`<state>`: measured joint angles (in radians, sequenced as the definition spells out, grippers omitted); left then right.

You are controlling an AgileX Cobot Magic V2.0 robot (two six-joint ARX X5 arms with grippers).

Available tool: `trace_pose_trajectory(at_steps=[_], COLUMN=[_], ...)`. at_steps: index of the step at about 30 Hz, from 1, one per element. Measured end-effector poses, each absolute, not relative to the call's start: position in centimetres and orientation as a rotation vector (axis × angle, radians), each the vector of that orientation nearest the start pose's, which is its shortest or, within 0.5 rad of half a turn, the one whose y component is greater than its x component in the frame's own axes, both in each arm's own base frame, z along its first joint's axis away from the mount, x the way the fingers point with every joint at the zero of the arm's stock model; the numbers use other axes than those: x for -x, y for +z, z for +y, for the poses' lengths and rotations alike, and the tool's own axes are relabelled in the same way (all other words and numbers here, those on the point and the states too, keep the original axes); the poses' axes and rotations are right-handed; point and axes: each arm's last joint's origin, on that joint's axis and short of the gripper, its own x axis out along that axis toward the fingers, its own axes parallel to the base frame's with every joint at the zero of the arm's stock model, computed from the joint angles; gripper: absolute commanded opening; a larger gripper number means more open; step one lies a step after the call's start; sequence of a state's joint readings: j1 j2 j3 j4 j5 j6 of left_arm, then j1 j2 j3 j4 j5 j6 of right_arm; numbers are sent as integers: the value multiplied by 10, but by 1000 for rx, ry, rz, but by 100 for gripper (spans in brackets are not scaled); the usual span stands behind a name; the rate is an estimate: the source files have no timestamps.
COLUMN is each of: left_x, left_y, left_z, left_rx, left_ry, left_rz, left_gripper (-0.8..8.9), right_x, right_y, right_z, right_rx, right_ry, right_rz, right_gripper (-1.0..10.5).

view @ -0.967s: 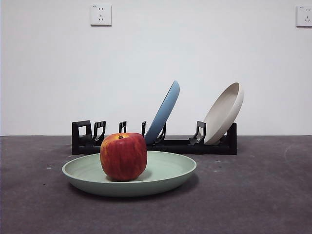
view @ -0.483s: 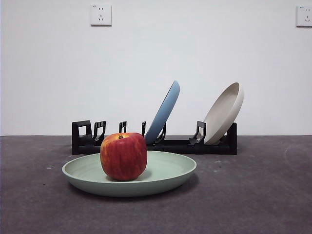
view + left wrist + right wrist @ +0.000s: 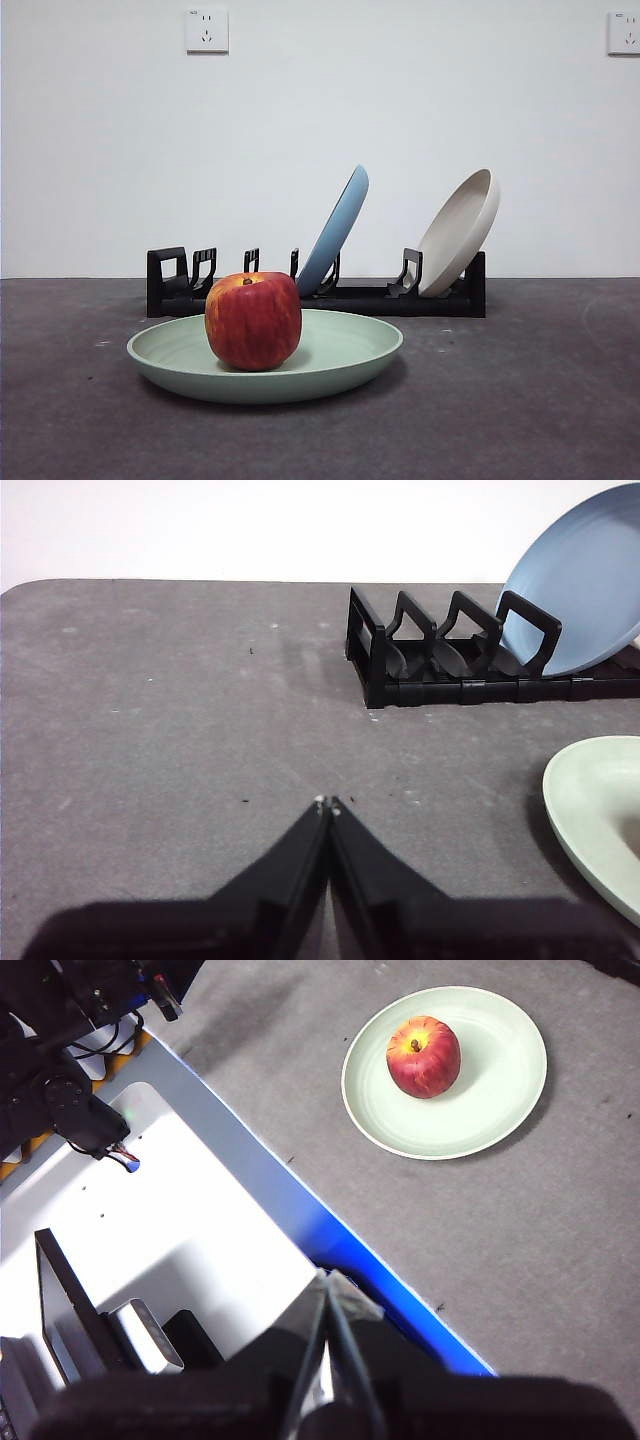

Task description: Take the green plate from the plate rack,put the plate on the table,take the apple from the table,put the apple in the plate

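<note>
The red apple [image 3: 253,320] stands upright in the pale green plate [image 3: 340,365], which lies flat on the dark grey table [image 3: 520,400] in front of the black plate rack [image 3: 400,298]. Both also show in the right wrist view: the apple [image 3: 424,1056] in the plate [image 3: 490,1090]. The plate's rim shows in the left wrist view [image 3: 590,810], with the rack [image 3: 440,660] behind it. My left gripper [image 3: 328,804] is shut and empty, low over the table, away from the plate. My right gripper [image 3: 326,1290] is shut and empty, high up beyond the table's edge.
A light blue plate [image 3: 338,225] and a beige plate [image 3: 460,230] lean in the rack. The rack's left slots hold nothing. In the right wrist view, a white surface [image 3: 200,1230] with dark equipment [image 3: 60,1090] lies beyond the table's blue edge [image 3: 350,1250].
</note>
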<state>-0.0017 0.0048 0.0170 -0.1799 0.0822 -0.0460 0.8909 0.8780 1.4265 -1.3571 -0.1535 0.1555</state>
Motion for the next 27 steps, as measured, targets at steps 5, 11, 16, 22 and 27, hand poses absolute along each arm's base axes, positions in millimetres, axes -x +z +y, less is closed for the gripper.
trace_pose_trajectory(at_steps=[5, 11, 16, 22, 27], left_x=[-95, -95, -95, -95, -95], left_y=[152, 152, 152, 152, 152], left_z=[-3, -3, -3, -3, -3], left_rx=[53, 53, 53, 53, 53], left_ry=[-79, -80, -79, -79, -79], left_rz=[169, 169, 169, 169, 169], left_gripper=[-3, -3, -3, -3, -3], right_x=[-56, -56, -59, -60, -52], right_y=[416, 416, 417, 427, 409], right_z=[77, 77, 69, 39, 17], right_rx=[170, 169, 187, 70, 9], right_ry=[918, 918, 858, 649, 395], right_rz=[858, 858, 820, 541, 272], right_gripper=[1, 1, 1, 1, 1])
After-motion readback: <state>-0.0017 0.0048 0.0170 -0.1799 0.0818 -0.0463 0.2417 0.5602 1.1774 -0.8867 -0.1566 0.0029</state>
